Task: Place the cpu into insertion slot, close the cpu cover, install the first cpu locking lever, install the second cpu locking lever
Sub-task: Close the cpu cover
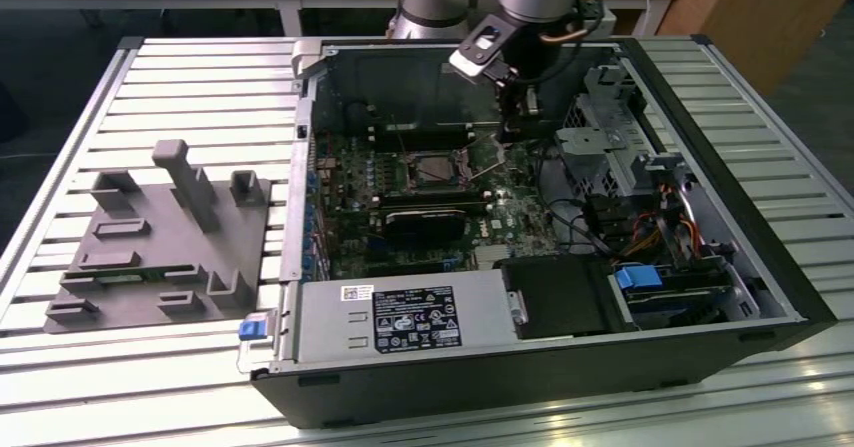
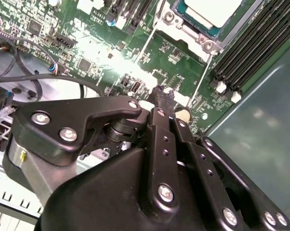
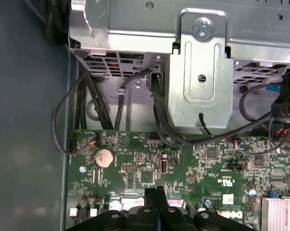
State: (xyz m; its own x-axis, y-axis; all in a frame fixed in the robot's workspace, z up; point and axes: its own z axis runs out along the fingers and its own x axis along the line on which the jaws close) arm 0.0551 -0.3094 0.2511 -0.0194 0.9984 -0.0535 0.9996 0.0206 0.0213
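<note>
Near the clenched, empty jaws, the cpu (image 2: 210,8) sits in the insertion slot (image 2: 188,33), not touching them.

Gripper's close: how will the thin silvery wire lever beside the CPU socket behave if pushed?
The thin silvery wire lever looks springy, probably flexing before it swings. Its smooth round wire may slip off the narrow tip of the black gripper.

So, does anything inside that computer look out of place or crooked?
Two thin metal levers beside the cpu stick out at an angle over the green board, seemingly unlatched rather than clipped down flat. Nothing else stands out.
</note>
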